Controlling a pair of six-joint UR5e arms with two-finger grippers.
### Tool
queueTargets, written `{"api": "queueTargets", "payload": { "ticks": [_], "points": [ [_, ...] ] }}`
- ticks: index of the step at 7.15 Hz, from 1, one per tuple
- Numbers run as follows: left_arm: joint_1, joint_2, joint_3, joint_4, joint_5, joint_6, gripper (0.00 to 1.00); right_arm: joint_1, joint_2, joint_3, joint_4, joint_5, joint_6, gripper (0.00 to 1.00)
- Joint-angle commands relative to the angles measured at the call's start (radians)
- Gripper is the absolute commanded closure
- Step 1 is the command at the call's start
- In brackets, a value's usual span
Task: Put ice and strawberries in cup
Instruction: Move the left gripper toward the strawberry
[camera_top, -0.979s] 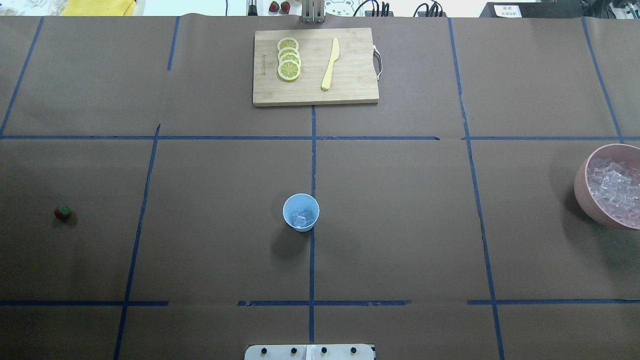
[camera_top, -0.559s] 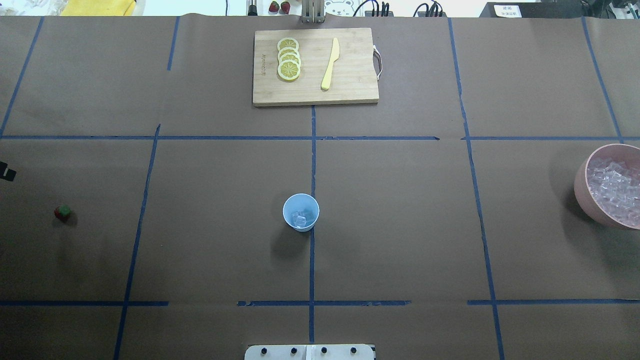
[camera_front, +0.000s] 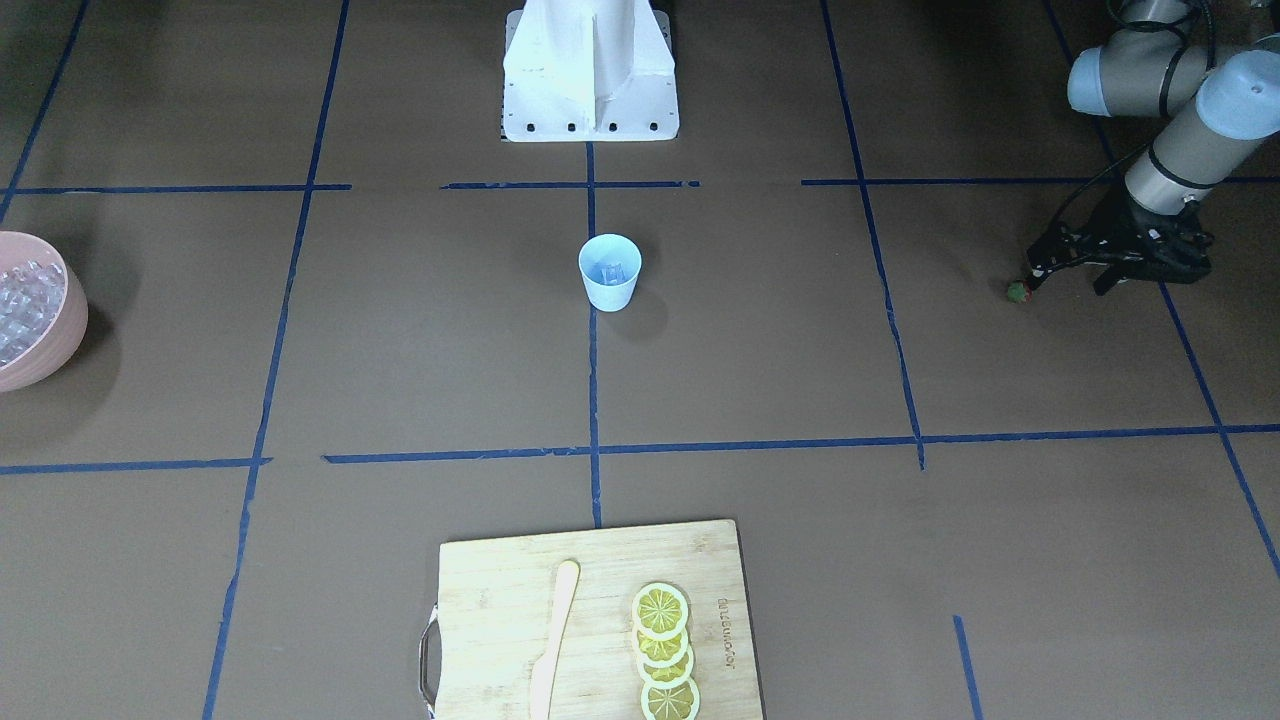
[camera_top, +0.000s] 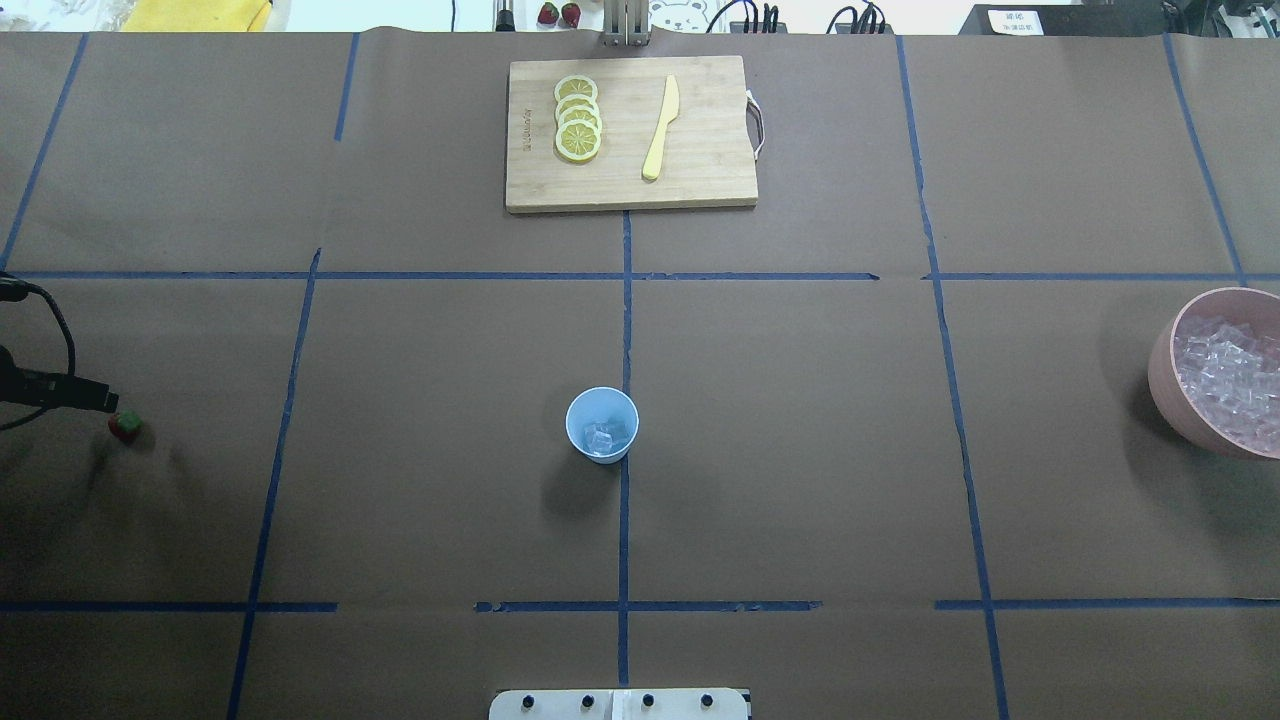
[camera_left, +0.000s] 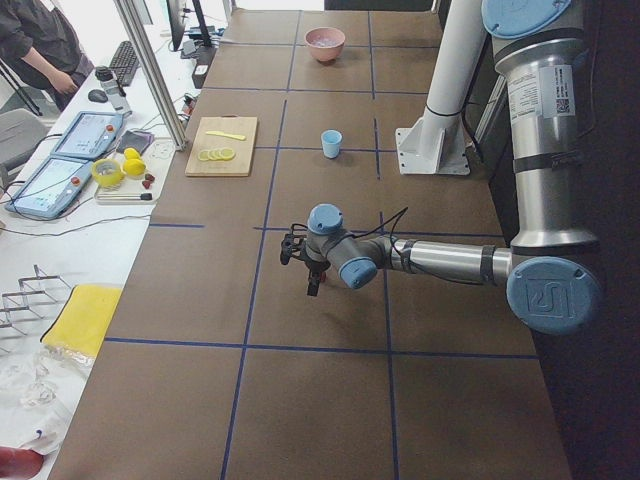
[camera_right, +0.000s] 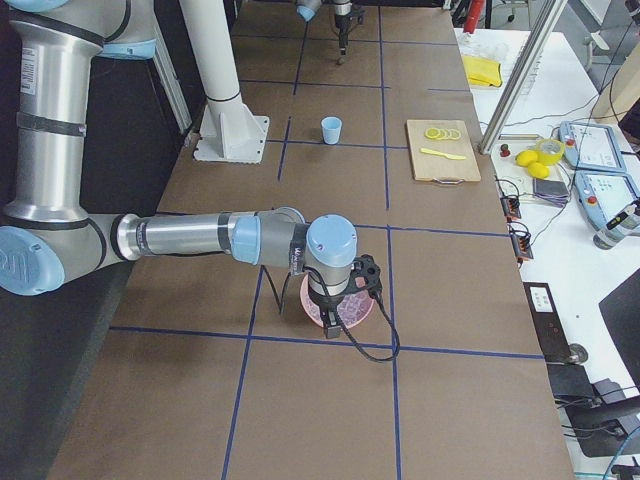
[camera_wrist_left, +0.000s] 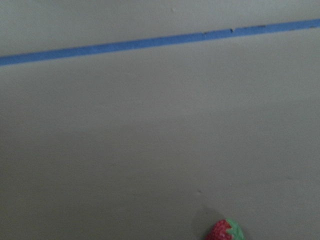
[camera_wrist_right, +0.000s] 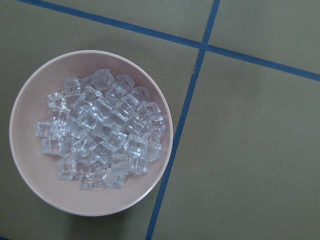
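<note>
The pale-blue cup (camera_top: 602, 425) stands upright at the table's middle with a few ice cubes (camera_top: 605, 437) in it. More ice (camera_wrist_right: 100, 132) fills the pink bowl (camera_wrist_right: 165, 145) at the right edge. The small red strawberry (camera_top: 125, 426) lies on the table at the far left. My left gripper (camera_front: 1070, 280) is open and low, just beside the strawberry (camera_front: 1017, 292), one finger (camera_top: 85, 397) almost touching it. The left wrist view shows the berry (camera_wrist_left: 225, 231) at its bottom edge. My right gripper (camera_right: 335, 300) hangs over the bowl; I cannot tell whether it is open.
A wooden cutting board (camera_top: 630, 185) at the far middle holds several lemon slices (camera_top: 578, 120) and a yellow knife (camera_top: 660, 128). Blue tape lines cross the brown table. The robot's base plate (camera_top: 620, 705) sits at the near edge.
My left gripper has come in from the left edge of the overhead view and moved down to the strawberry. The cup, the bowl and the berry have not moved.
</note>
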Motion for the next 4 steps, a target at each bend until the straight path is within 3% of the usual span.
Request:
{"api": "queueTargets", "payload": {
  "ticks": [1,4],
  "points": [
    [0.049,-0.001,-0.002,-0.028,0.043,-0.067,0.0,-0.001,0.0,0.002,0.0,0.0,0.0,0.01],
    [0.082,-0.003,-0.001,-0.028,0.068,-0.078,0.01,-0.001,0.0,0.0,0.0,0.0,0.0,0.01]
  ]
}}
